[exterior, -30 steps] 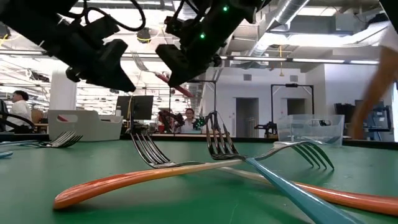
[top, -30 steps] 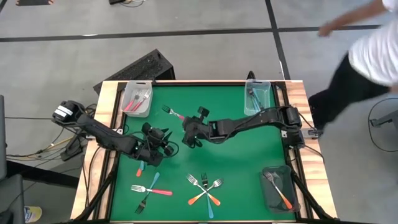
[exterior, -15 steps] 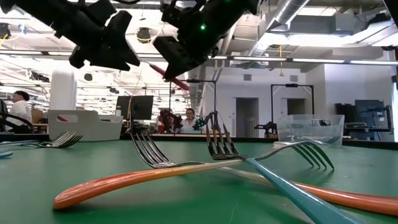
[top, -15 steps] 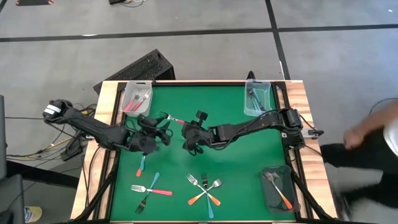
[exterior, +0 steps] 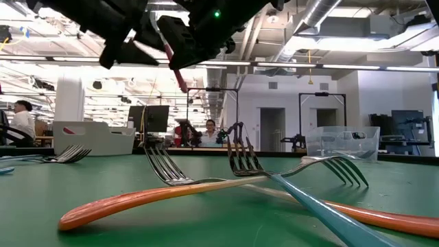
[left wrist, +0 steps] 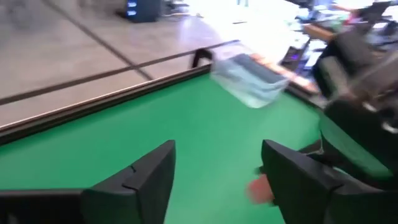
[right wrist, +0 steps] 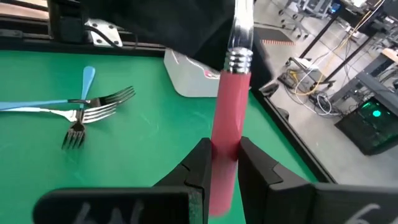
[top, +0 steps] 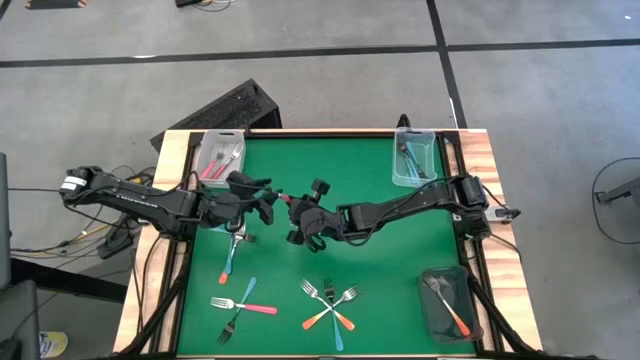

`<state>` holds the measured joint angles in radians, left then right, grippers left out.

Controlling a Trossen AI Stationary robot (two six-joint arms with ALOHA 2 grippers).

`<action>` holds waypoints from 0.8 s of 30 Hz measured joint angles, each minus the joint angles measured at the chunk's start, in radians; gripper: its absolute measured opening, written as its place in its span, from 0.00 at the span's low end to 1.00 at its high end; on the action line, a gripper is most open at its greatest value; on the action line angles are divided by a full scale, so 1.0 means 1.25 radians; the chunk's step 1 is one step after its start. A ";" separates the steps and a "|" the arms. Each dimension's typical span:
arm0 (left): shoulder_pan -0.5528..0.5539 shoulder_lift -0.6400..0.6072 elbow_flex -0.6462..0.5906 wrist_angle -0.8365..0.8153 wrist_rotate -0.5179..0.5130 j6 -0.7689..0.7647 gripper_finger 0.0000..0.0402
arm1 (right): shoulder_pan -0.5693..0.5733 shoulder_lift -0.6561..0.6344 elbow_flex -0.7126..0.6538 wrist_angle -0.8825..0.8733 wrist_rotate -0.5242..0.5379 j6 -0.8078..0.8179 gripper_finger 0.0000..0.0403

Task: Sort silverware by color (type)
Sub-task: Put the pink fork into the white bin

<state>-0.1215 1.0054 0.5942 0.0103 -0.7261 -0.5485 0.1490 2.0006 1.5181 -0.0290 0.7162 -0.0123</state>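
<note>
The right hand [right wrist: 221, 163] is pinching a pink fork [right wrist: 229, 112] by its plastic handle, holding it in the air over the desk [top: 370, 170] near the middle, tines pointing toward the left arm. The left hand [left wrist: 217, 180] is hanging just beside it with fingers spread and nothing between them, close to the fork's metal end, so a hand-over toward the tray [top: 222, 155] with pink forks looks likely.

The fork is looking light and stiff; the glossy handle may be slippery, so the grip is best taken mid-handle or at the ribbed metal neck, squarely across the narrow side. The thin tines are offering a poorer hold.

Compared with a second ago, the left hand is sitting farther from the near edge and closer to the right hand, and the person at the right of the high view is gone. The other forks [top: 328, 303] are lying where they were, near the front edge.
</note>
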 joint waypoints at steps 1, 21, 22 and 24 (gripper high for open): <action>0.000 0.000 0.000 0.012 0.021 0.011 0.53 | 0.000 0.000 0.000 -0.003 -0.001 0.005 0.18; -0.006 0.000 0.000 -0.046 0.064 0.067 0.40 | -0.032 -0.047 -0.001 -0.010 0.055 0.103 0.18; -0.008 0.000 0.000 -0.030 0.071 0.082 0.40 | -0.034 -0.047 -0.001 -0.014 0.054 0.103 0.18; -0.008 0.000 0.000 0.007 0.080 0.117 0.40 | -0.038 -0.047 -0.001 -0.022 0.054 0.104 0.18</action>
<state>-0.1314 1.0058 0.5945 0.0187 -0.6264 -0.4026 0.1018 1.9415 1.5173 -0.0562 0.7834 0.1171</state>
